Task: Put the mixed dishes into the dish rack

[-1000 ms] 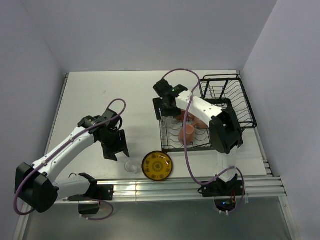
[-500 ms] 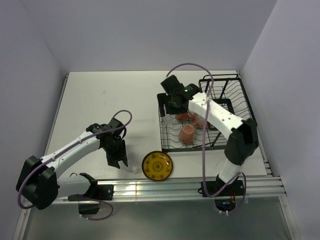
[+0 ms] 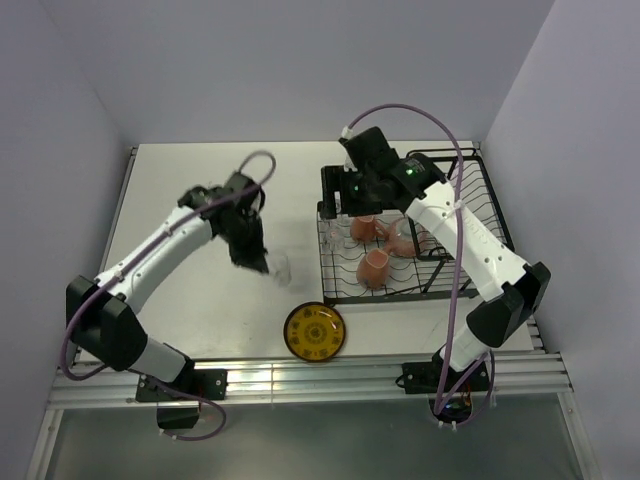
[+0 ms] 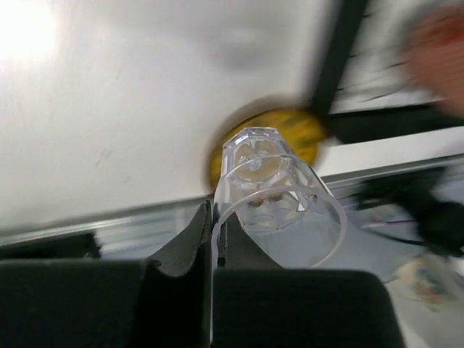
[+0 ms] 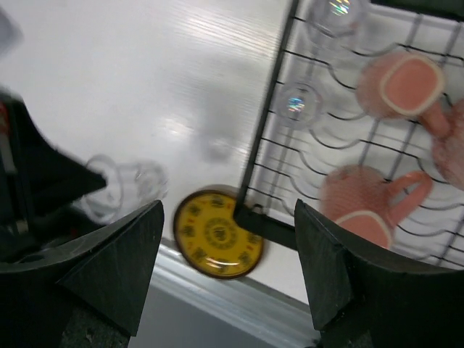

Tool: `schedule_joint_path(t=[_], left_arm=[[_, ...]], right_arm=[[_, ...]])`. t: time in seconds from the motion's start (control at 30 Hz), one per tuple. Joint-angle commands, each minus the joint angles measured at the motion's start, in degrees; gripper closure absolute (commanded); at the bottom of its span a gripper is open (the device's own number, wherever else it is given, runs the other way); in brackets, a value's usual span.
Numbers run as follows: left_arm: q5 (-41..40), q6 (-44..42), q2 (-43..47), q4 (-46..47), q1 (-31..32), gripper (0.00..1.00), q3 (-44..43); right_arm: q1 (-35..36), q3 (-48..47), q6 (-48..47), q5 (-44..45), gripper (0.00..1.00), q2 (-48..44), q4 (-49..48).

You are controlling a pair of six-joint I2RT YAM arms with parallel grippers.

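Three clear glasses show. One glass (image 4: 275, 181) is clamped by its rim in the left pincer (image 4: 214, 217), jaws together on it. It is held upright over the counter (image 3: 190, 190), at about 9 o'clock from the dish rack (image 3: 380, 297). The other two glasses (image 5: 296, 101) stand in the wavy slots along the left side of the rack's low tray.

Two pink mugs (image 3: 373, 268) sit in the same tray, one near its front and one behind it. One pink bowl (image 3: 405, 242) lies at 3 o'clock from them. The taller basket section (image 3: 480, 200) is at the rack's far right.

One yellow plate (image 3: 314, 331) lies flat on the counter, just beside the tray's near left corner, at 6 o'clock from it.

The right pincer (image 5: 228, 217) hangs above the rack's far left corner, jaws wide apart and holding nothing. Its arm (image 3: 470, 240) stretches across the tray. The tray's black left rim lies between the held glass and the slots.
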State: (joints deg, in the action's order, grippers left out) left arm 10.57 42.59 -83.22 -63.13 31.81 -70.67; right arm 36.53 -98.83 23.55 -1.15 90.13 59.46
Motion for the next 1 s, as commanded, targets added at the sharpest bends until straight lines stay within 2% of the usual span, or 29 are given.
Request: schedule_joint_path(t=[0.0,0.03,0.07,0.17,0.2,0.23,0.27,0.3,0.33,0.37,0.4,0.43,0.53,0.97], left_arm=[[3.56,-4.44,-1.32,-5.77,-4.90,1.00,-19.38],[6.11,-4.79,-2.03,-6.12,-8.83,1.00,-22.37],[13.70,-4.19,-1.51,-2.90,-10.96,1.00,-25.01],[30.32,2.65,1.82,5.19,-17.04,1.00,-21.54],[33.69,5.11,2.88,12.44,-17.74,1.00,-19.52],[36.77,11.66,5.50,17.38,-17.66,1.00,-17.15],[39.59,15.99,7.09,23.00,-17.66,1.00,-11.30],[44.06,20.38,8.59,36.02,-17.58,1.00,-7.76],[45.67,30.09,11.73,43.20,-17.49,1.00,-4.33],[47.68,34.97,13.16,50.06,-17.49,1.00,2.06],[48.14,39.02,14.22,56.13,-17.49,1.00,4.82],[48.49,45.41,15.62,66.02,-17.40,1.00,6.93],[48.50,52.22,16.86,76.02,-17.05,1.00,11.17],[47.79,56.29,16.25,81.94,-14.41,1.00,10.73]], right_arm=[[-2.51,-7.50,0.61,-9.90,0.20,0.66,2.94],[-3.30,-8.13,0.88,-16.37,0.20,0.49,2.07],[-5.05,-8.83,1.58,-19.91,0.20,0.40,1.45],[-7.52,-7.97,3.34,-33.01,0.20,-1.00,-3.37],[-7.88,-7.61,3.60,-36.09,0.20,-1.79,-4.87],[-8.14,-7.26,3.96,-38.90,0.20,-1.97,-7.40],[-8.23,-6.91,4.22,-42.93,0.20,-2.23,-8.39],[-8.32,-6.21,4.83,-44.54,0.20,-2.67,-9.44],[-8.32,-5.59,5.36,-45.69,0.20,-3.02,-11.71],[-8.32,-4.11,7.02,-48.05,0.20,-3.29,-13.22],[-8.32,-3.31,7.91,-49.46,0.20,-3.99,-14.97],[-8.32,-2.43,9.05,-50.70,0.20,-4.08,-18.38],[-8.32,0.03,12.65,-53.87,0.20,-4.17,-22.80],[-8.23,-1.01,17.83,-57.38,0.20,-1.36,-28.61]])
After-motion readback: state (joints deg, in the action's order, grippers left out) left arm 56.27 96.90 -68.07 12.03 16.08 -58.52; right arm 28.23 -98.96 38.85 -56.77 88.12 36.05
